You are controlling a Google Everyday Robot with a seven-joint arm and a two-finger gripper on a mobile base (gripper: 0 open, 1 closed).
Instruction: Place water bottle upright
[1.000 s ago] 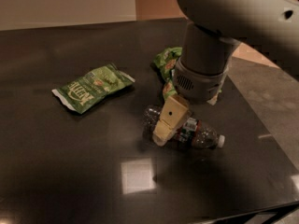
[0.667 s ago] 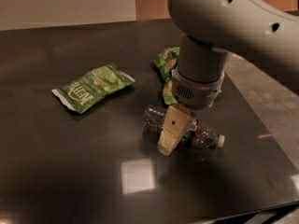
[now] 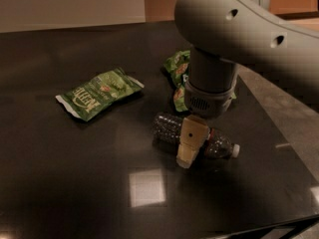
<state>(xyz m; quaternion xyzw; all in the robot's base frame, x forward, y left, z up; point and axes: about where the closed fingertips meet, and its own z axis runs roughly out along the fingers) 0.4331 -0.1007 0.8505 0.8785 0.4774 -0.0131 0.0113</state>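
Observation:
The water bottle (image 3: pixel 167 126) lies on its side on the dark table (image 3: pixel 75 173), just right of the middle. It is clear and ribbed, and its white cap (image 3: pixel 235 150) points right. My gripper (image 3: pixel 191 139) hangs straight down from the big grey arm (image 3: pixel 234 29). It sits over the bottle's middle, where its beige front part covers the label area. The bottle's base end and neck end stick out on either side of it.
A green snack bag (image 3: pixel 99 93) lies flat at the left of centre. A second green bag (image 3: pixel 176 66) lies behind the bottle, partly hidden by the arm. The table's right edge (image 3: pixel 279 133) runs diagonally close to the cap. The front edge is near the bottom.
My gripper has come down and slightly right, from beside the bottle's left part to over its middle. The bottle and both bags have stayed in place.

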